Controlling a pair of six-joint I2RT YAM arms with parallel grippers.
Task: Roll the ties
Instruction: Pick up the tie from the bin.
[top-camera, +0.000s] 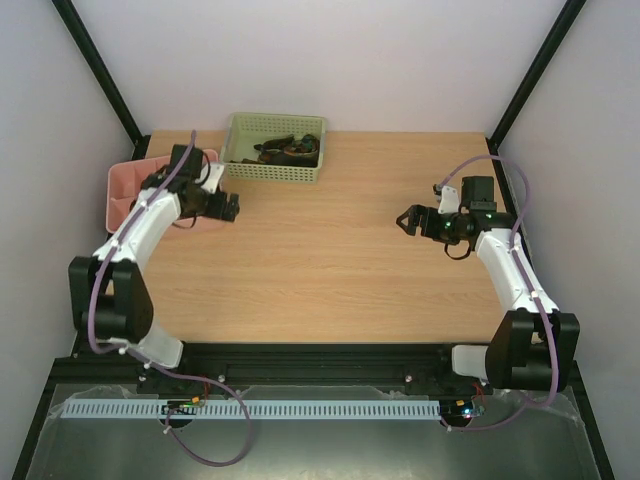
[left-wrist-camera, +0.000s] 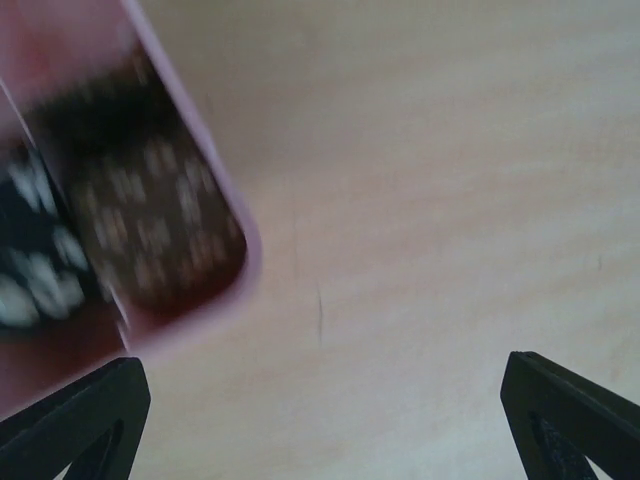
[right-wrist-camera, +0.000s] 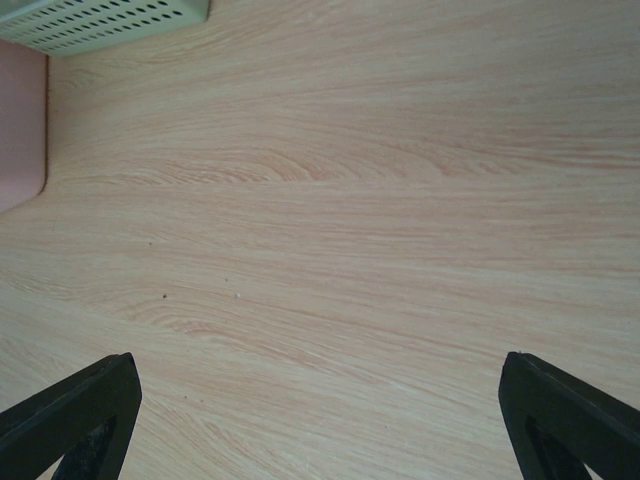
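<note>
Grippers hang nearer than the green basket (top-camera: 275, 172): the right gripper (top-camera: 405, 220) off to its right and the left gripper (top-camera: 232, 208) to its left, both spread wide and empty. Speckled ties (left-wrist-camera: 150, 230) lie in the pink tray (top-camera: 120, 185) left of the basket, and tangled ties (top-camera: 285, 150) sit inside it. A lifted tie, being limp, may snag the basket's perforated wall. The wooden table (top-camera: 320, 280) is pale, and plain white walls rise behind the basket.

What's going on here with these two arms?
Nothing is being held just now. The left fingers hang open beside a pink tray that holds patterned ties. More ties lie in the green basket at the back. The right fingers are open too, over bare table.
</note>
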